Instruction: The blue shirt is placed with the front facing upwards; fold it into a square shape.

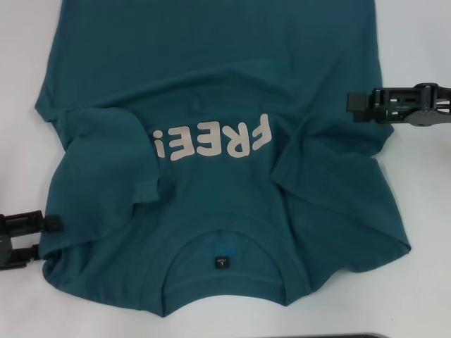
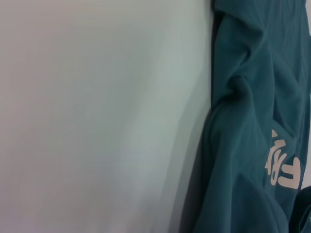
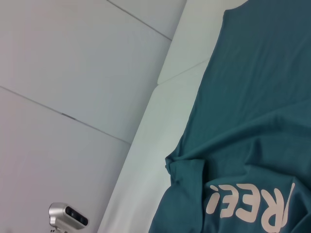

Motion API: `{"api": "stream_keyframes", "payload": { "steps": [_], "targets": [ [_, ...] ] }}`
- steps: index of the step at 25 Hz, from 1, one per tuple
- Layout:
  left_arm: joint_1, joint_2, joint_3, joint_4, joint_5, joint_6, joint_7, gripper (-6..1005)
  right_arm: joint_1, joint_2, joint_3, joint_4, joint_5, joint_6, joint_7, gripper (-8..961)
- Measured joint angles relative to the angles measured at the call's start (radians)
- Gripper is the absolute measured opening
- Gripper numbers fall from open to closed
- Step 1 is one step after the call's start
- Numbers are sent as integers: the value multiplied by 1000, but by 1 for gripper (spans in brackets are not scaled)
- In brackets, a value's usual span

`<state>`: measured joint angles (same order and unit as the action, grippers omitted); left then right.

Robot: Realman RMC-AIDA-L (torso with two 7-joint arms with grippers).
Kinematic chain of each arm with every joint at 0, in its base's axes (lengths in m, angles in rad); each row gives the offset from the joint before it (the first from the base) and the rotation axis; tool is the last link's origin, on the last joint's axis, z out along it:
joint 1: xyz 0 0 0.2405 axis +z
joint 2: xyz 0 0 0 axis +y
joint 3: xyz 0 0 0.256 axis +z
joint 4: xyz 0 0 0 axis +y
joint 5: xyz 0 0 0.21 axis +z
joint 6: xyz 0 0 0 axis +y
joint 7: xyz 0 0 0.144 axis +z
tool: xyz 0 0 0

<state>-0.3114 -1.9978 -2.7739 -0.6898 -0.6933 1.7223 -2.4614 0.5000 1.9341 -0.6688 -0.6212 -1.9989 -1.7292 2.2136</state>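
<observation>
The large dark teal-blue cotton T-shirt (image 1: pixel 225 91) lay spread front-up on the plain white worktop (image 1: pixel 423 42), its round ribbed collar (image 1: pixel 229 299) at the edge nearest the robot and its body running away out of the head view. Across the chest the off-white block letters (image 1: pixel 211 144) read "FREE!", upside down from the head camera. Inside the collar sat a small dark square neck label (image 1: pixel 222 262), its print too small to read. The short sleeve on the robot's left (image 1: pixel 113 151) was already folded in over the chest, stopping just short of the exclamation mark. Beside the lettering on the other side, the cloth bunched into diagonal creases (image 1: pixel 317 151).

The black left end effector (image 1: pixel 49 225) sat at the shirt's left edge, level with the collar, touching the fabric there; its fingers were spread, not pinching the cloth. The black right end effector (image 1: pixel 352 104) hung at the shirt's right edge, farther from the collar than the lettering, with its tip over the fabric; its finger state I cannot tell.

The left wrist view showed bare worktop beside a rumpled edge of the shirt (image 2: pixel 248 121). The right wrist view showed the shirt (image 3: pixel 252 116) with "REE!" visible, and beyond it pale wall panels (image 3: pixel 73 58) and a small silver camera unit (image 3: pixel 68 215).
</observation>
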Motion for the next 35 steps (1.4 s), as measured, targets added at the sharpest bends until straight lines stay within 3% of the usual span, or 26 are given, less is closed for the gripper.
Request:
{"api": "stream_keyframes", "payload": {
  "steps": [9, 14, 22, 30, 35],
  "targets": [
    [0, -7, 12, -12, 0, 59, 12, 743, -1, -1, 7, 0, 1, -6, 0, 807],
    [2, -31, 45, -67, 26, 58, -8, 730, -2, -3, 9, 1, 3, -7, 1, 807],
    [-3, -34, 36, -70, 34, 59, -20, 401, -2, -7, 9, 11, 3, -7, 1, 807],
    [-6, -24, -11, -78, -5, 158, 31, 94, -3, -19, 2, 12, -1, -18, -2, 807],
    [-15, -16, -6, -79, -6, 163, 35, 51, -21, -49, 2, 7, -34, -66, -15, 807]
  ]
}}
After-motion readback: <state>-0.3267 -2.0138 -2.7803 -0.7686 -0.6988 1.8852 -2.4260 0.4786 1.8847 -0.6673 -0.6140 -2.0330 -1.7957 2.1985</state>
